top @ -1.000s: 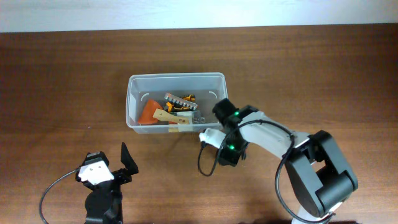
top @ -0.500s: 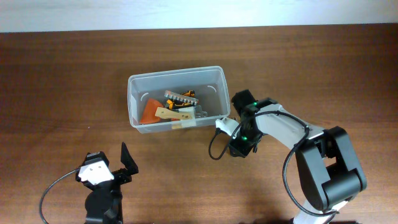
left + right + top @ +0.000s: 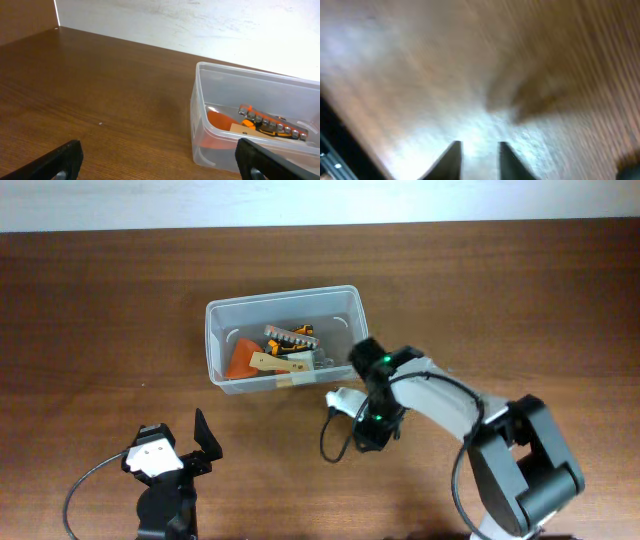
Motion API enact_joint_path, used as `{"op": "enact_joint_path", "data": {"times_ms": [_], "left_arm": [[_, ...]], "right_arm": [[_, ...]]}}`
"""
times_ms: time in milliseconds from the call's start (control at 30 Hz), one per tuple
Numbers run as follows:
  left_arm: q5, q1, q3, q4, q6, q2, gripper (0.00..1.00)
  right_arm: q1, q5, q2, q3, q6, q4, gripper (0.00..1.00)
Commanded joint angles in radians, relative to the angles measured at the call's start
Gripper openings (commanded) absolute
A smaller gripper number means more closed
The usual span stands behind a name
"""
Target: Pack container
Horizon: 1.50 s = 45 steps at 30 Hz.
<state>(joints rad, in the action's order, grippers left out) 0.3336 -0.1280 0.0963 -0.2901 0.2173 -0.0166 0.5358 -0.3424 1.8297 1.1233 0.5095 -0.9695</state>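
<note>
Blur: right wrist view smeared.
Right gripper [image 3: 479, 156]: grip unreadable; arm folded at lower right of container [image 3: 214, 340].
Left gripper [image 3: 160, 161]: spread wide, empty, fingers at lower corners.

Container [image 3: 281, 300] on table [image 3: 100, 330], centre | tools [image 3: 284, 352] in container | right gripper [image 3: 477, 151] just before its right corner | left gripper [image 3: 160, 159] well apart, front-left

A dark brown wooden table [image 3: 100, 310] meets a plain white wall [image 3: 200, 20] at its far edge.

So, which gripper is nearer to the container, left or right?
Right. The right gripper is low over the table just off the container's near right corner; the left gripper sits well away, toward the near left.
</note>
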Motion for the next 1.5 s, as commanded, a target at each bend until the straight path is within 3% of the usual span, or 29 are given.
{"op": "enact_joint_path", "data": {"times_ms": [0, 67, 133, 200, 400, 433, 700, 867, 1167, 1467], "left_arm": [[0.003, -0.003, -0.003, -0.002, -0.009, 0.005, 0.99], [0.003, -0.003, -0.003, -0.002, -0.009, 0.005, 0.99], [0.003, -0.003, -0.003, -0.002, -0.009, 0.005, 0.99], [0.004, -0.003, -0.003, -0.002, -0.009, 0.005, 0.99], [0.003, -0.003, -0.003, -0.002, -0.009, 0.005, 0.99], [0.003, -0.003, -0.003, -0.002, -0.009, 0.005, 0.99], [0.003, -0.003, -0.003, -0.002, -0.009, 0.005, 0.99], [0.003, -0.003, -0.003, -0.002, -0.009, 0.005, 0.99], [0.004, -0.003, -0.003, -0.002, -0.009, 0.005, 0.99], [0.003, -0.003, -0.003, -0.002, -0.009, 0.005, 0.99]], "right_arm": [[0.046, -0.025, -0.061, 0.078, -0.067, -0.017, 0.58], [0.055, -0.025, -0.062, 0.12, -0.074, -0.046, 0.65], [0.059, -0.024, -0.062, 0.192, -0.074, -0.09, 0.64], [0.059, -0.024, -0.062, 0.264, -0.074, -0.112, 0.54], [0.06, -0.008, -0.062, 0.401, -0.074, -0.087, 0.06], [0.06, -0.008, -0.062, 0.401, -0.074, -0.081, 0.04], [0.061, -0.005, -0.052, 0.401, -0.109, 0.02, 0.04], [0.083, -0.005, -0.034, 0.4, -0.123, -0.024, 0.04], [0.226, 0.105, 0.066, 0.4, 0.053, -0.063, 0.04], [0.199, 0.171, 0.148, 0.413, 0.048, -0.005, 0.04]]}}
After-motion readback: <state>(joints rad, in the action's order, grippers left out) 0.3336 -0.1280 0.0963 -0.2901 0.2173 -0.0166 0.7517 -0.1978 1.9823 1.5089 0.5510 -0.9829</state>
